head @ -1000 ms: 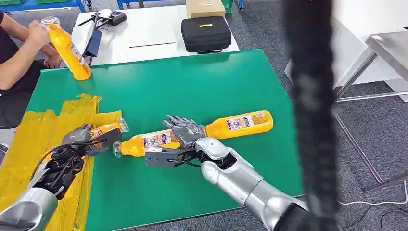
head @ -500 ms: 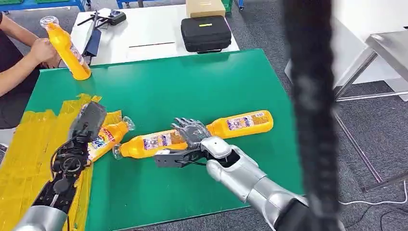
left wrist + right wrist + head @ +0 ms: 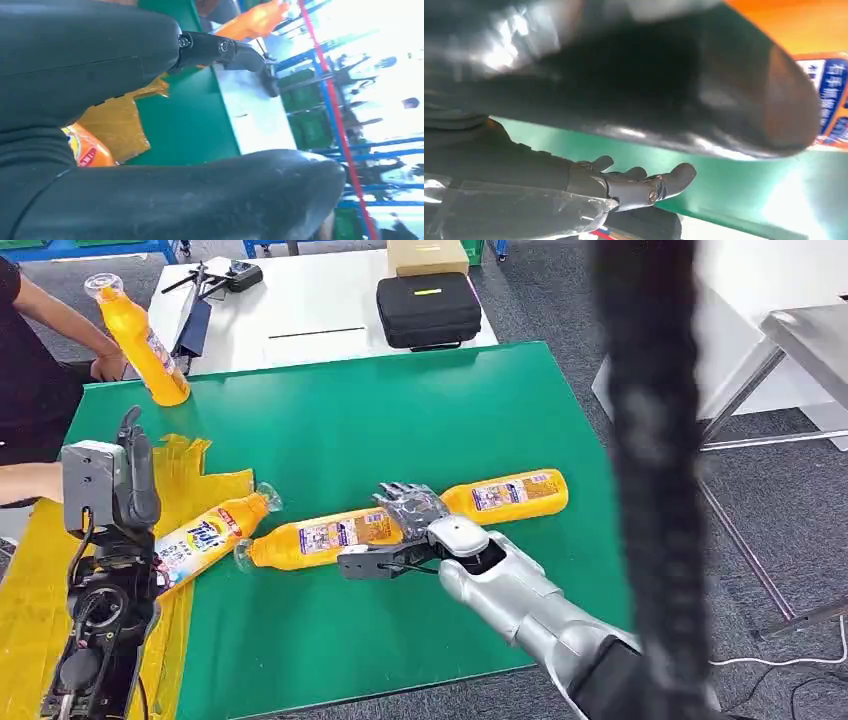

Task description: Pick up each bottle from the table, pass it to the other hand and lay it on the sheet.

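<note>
While the left hand (image 3: pixel 125 480) is raised above the yellow sheet (image 3: pixel 40 570), fingers apart and holding nothing, one bottle (image 3: pixel 205 533) lies with its base on that sheet's edge. On the green worktop (image 3: pixel 380 410), the right hand (image 3: pixel 405 515) rests spread over a second bottle (image 3: pixel 320 537), a third bottle (image 3: pixel 505 493) lying just beyond it.

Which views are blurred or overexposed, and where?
Head view: sharp on the green table, but a blurred dark band crosses the right side. Left wrist view: the background at the picture's right is washed out by bright light. Right wrist view: the near thumb is out of focus, with glare.
</note>
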{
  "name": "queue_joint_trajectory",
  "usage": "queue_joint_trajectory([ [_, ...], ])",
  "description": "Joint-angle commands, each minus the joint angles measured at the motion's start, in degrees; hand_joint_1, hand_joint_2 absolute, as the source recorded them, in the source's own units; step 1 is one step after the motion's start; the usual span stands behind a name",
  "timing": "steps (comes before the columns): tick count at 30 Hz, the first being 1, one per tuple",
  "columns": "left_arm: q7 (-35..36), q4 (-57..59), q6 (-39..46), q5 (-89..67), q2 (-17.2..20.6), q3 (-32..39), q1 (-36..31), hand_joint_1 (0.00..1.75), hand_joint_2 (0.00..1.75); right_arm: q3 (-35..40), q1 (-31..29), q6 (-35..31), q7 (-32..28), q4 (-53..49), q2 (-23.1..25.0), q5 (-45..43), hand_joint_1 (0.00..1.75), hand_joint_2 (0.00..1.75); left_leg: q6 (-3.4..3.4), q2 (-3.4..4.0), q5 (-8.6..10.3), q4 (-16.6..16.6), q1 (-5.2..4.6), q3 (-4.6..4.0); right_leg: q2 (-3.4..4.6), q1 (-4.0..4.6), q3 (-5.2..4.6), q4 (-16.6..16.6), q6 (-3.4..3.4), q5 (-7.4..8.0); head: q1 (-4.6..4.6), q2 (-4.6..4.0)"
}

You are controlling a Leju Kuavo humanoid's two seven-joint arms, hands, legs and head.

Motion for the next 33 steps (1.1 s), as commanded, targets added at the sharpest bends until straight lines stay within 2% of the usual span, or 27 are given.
queue_joint_trajectory([
  [1, -1.7, -4.5, 1.2, 2.9, 1.2, -2.3, 1.6, 0.0, 0.0, 2.7, -3.9, 0.1, -1.4, 6.8, 1.2, 1.2, 0.0, 0.0, -0.19, 0.07, -0.17, 0.1, 0.08, 0.25, -0.03, 0.08, 0.26, 0.0, -0.03, -0.15, 0.02, 0.0],
  [12, -2.9, -7.3, 2.5, 5.9, 1.6, -4.3, 3.9, 0.0, 0.0, 2.5, -5.4, -0.6, -1.6, 7.6, 4.5, -0.2, 0.0, 0.0, -0.13, 0.06, -0.08, 0.0, 0.03, 0.12, -0.02, 0.03, 0.11, 0.0, -0.02, -0.07, 0.02, 0.0],
  [33, -3.0, -8.3, 2.9, 6.2, 2.2, -4.9, 5.1, 0.0, 0.0, 2.8, -4.3, -0.6, -2.0, 7.0, 5.2, -1.7, 0.0, 0.0, -0.2, 0.05, -0.17, 0.1, 0.09, 0.26, -0.06, 0.09, 0.27, 0.0, -0.03, -0.15, 0.02, 0.0],
])
